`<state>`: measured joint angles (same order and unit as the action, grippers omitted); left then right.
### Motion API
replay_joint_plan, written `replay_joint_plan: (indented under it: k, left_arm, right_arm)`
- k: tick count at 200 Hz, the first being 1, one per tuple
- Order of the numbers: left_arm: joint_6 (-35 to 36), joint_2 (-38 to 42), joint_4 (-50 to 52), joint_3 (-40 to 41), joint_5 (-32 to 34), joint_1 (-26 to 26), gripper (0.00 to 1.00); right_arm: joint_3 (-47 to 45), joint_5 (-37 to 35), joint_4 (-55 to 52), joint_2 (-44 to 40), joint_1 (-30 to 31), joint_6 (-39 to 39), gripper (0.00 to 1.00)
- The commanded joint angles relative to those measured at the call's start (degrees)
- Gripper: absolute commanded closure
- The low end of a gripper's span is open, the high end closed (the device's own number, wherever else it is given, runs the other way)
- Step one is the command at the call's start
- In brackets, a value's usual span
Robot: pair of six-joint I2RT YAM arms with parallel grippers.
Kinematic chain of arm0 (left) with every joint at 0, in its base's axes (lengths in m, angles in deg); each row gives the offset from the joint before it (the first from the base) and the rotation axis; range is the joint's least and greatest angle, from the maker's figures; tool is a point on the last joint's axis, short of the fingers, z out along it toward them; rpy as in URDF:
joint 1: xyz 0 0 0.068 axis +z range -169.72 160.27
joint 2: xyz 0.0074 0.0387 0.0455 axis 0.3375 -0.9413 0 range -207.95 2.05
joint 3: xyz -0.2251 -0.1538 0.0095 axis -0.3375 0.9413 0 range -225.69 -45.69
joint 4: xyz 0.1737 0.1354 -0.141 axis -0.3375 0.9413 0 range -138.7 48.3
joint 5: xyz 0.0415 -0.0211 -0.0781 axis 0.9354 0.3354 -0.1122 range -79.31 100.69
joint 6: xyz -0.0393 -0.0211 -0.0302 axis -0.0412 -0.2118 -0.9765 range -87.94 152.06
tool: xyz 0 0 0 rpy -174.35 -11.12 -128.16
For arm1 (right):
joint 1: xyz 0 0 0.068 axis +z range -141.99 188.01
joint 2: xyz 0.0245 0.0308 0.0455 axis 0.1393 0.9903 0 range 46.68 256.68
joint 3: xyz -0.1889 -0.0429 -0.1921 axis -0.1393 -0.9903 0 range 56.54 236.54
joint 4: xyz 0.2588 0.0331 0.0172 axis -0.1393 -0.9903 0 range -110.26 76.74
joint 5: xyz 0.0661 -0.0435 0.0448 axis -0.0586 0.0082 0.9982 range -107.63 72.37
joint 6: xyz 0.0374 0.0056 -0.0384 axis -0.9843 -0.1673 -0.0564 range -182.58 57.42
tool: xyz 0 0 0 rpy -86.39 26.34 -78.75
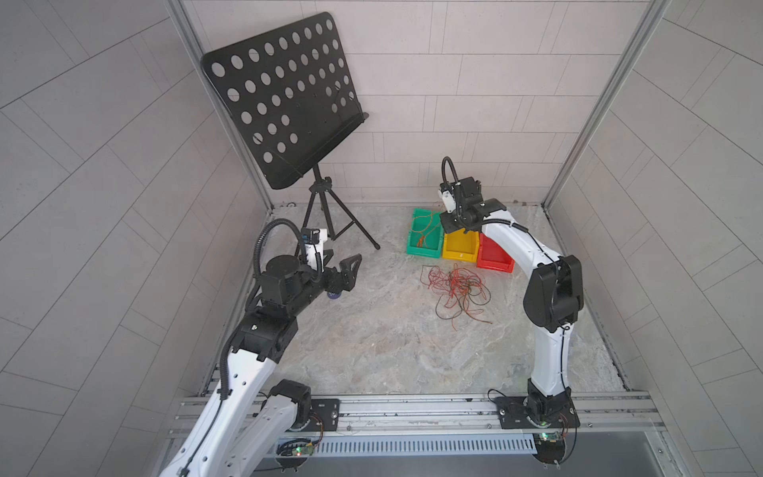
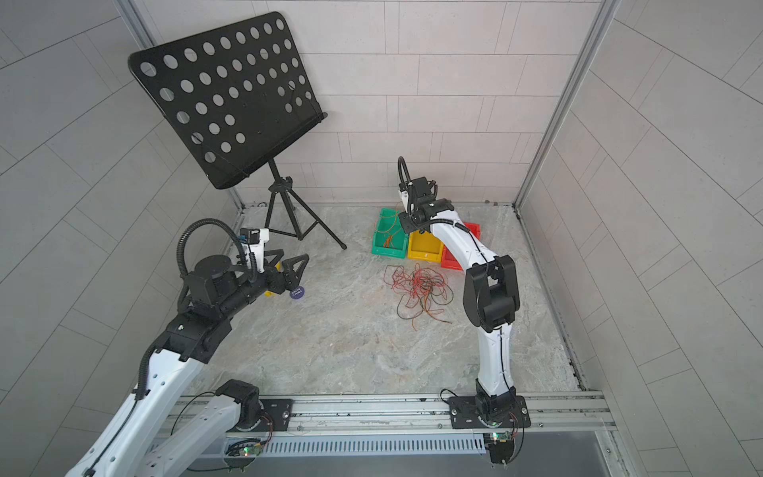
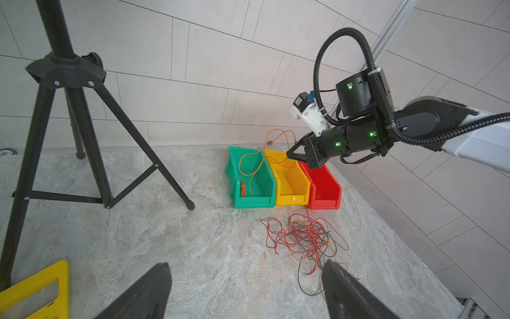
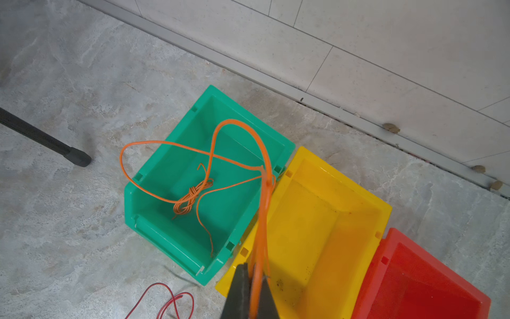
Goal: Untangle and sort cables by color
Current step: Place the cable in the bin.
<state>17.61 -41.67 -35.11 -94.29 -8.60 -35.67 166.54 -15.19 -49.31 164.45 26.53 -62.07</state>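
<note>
Clamping a single orange cable (image 4: 260, 221), the right gripper (image 4: 253, 279) has its jaws together on the strand and hangs above the seam between the green bin (image 4: 168, 237) and the yellow bin (image 4: 317, 221). The held cable runs out from the jaws and loops over the green bin. Its free end trails inside, and one loop overhangs the rim on the side facing the stand's foot.

Progress, as judged: early. A knotted orange bundle (image 4: 190, 198) lies in the green bin. The yellow bin and the red bin (image 4: 427, 276) appear empty. The tangle (image 1: 456, 291) of red, orange and dark cables lies unsorted on the table (image 1: 371, 351), just in front of the bins.

The left gripper (image 3: 247, 266) has its jaws wide apart, holds nothing, and stands well apart from the tangle.

Clearances: the three bins touch in a row, with the back wall near behind them, so room there is tight. The music stand (image 1: 285, 99) has one leg reaching toward the green bin but apart from it. Open table lies between the left gripper and the tangle, and in front of the tangle.
</note>
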Motion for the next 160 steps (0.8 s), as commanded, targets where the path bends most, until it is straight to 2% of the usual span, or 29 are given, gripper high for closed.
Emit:
replay_joint_plan:
  k: [1, 16, 44, 101, 121, 160]
  left_arm:
    - [1.69, 0.31, -1.37, 0.48, 0.22, -0.14, 0.08]
    - [1.71, 0.31, -1.31, 0.52, 0.32, -0.14, 0.08]
    - [1.69, 0.28, -1.54, 0.55, 0.15, -0.14, 0.07]
    - [-0.18, -1.69, -1.6, 0.85, 0.41, -0.16, 0.08]
    - [-5.47, -5.28, -4.96, 2.2, -1.45, -0.15, 0.07]
    - [-20.56, -18.46, -21.73, 5.4, -9.0, -0.32, 0.08]
  right_arm:
    - [4.2, -4.96, -6.3, 3.96, 1.54, 2.47, 1.0]
    - [7.42, -6.02, -8.98, 6.44, 2.27, 2.61, 1.0]
    - [12.69, -2.09, -11.84, 10.26, 2.71, 1.12, 1.0]
    - [13.65, 4.75, -8.75, 14.26, 2.49, -3.43, 1.0]
    - [14.07, 6.07, -7.51, 15.66, 1.96, -5.09, 1.0]
    - [14.47, 6.83, -8.25, 16.02, 1.26, -5.79, 1.0]
